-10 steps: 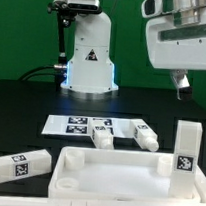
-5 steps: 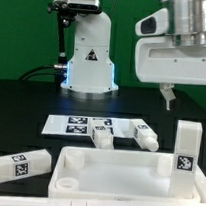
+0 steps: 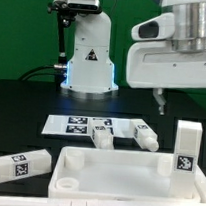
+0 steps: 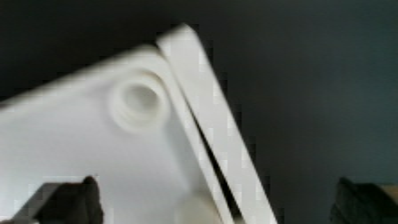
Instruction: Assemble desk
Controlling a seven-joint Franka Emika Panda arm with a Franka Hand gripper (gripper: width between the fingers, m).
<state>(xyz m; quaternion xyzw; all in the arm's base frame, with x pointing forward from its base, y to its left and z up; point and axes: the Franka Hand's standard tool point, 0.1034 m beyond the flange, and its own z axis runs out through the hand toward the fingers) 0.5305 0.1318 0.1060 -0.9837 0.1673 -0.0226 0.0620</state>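
**Exterior view: gripper [image 3: 160, 95] hangs wide open, high over the desk top [image 3: 120, 180]**

Wrist view settles the hand straight away. Two dark fingers [image 4: 68, 200] sit at opposite edges of the picture, well apart, with nothing clamped between them. Framed between them is one corner of the white desk top. Its raised rim runs diagonally and a round corner socket [image 4: 139, 103] sits just inside it. There is no contact: the top lies below the hand, clear of it.

Over to the exterior view: the desk top lies flat at the front of the black table [image 3: 15, 114], sockets facing up. The gripper is up in the air above it, toward the exterior view's right, one fingertip poking down under the arm's white body.

Lower down, the upright leg [image 3: 186, 148] stands at the top's near corner on that same side, tag facing the camera. It is near the hand but apart from it. Whether it sits in a socket I cannot tell.

A leg on its side [image 3: 16, 165] lies off the top's end on the exterior view's left. The third leg [image 3: 101, 138] and fourth leg [image 3: 145, 136] lie past the far edge, at the front edge of the marker board [image 3: 85, 121].
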